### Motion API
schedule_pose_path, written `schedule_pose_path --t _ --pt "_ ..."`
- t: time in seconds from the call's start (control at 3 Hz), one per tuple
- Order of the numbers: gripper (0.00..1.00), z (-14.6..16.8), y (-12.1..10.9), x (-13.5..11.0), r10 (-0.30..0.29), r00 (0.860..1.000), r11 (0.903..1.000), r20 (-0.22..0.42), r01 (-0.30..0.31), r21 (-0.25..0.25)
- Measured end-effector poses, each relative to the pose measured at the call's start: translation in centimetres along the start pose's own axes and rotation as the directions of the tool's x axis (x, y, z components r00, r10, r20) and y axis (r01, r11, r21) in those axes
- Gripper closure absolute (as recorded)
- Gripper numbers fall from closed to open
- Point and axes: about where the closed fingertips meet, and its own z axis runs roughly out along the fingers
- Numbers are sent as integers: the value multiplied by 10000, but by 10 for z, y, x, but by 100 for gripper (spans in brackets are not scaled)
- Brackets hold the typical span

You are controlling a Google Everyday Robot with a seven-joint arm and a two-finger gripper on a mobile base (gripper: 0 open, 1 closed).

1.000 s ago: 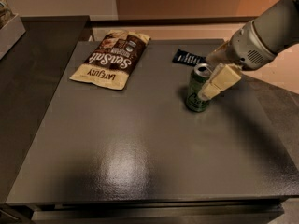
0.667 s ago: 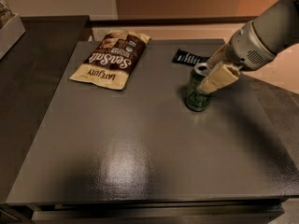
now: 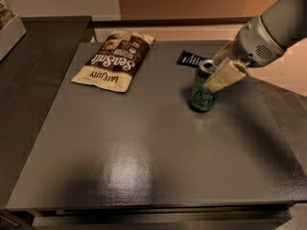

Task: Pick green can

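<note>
**Gripper at the green can, lift just begun**

Green can [image 3: 202, 92] upright, just leaving the dark tabletop [image 3: 144, 166], silver top and pull tab facing up, pale script logo turned toward the camera. Gripper [image 3: 213, 76] right at the can's upper half, reaching in from the can's right and slightly above, pale tip overlapping the can's upper right side. Probably angled that way to take the can by its sides rather than by the lid. Already pressing on the can. Grey arm [image 3: 268, 32] sloping up and away to the can's right.

Brown Sea Salt snack bag [image 3: 114, 60] lying flat well to the can's left and a little farther back, no obstacle. Small black wrapper [image 3: 191, 59] just behind the can, near the gripper but seemingly apart from it, likely safe under a straight upward lift.

Judged stage: gripper closed on the can, can just leaving the tabletop. Next: a continued vertical lift. Risk: off-centre contact on a smooth round wall, tipping or sliding the can leftward.
</note>
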Motion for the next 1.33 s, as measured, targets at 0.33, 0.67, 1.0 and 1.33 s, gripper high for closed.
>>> schedule_pose_path --t 0.33,0.67,1.0,1.33 --pt "100 -23 -5 -13 -81 10000 9999 -20 81 69" --pt "100 -53 -9 -31 -288 9995 9993 102 285 234" --pt "100 -81 -14 -51 -632 9964 9966 572 599 571" --pt "100 -81 -14 -51 -632 9964 9966 572 599 572"
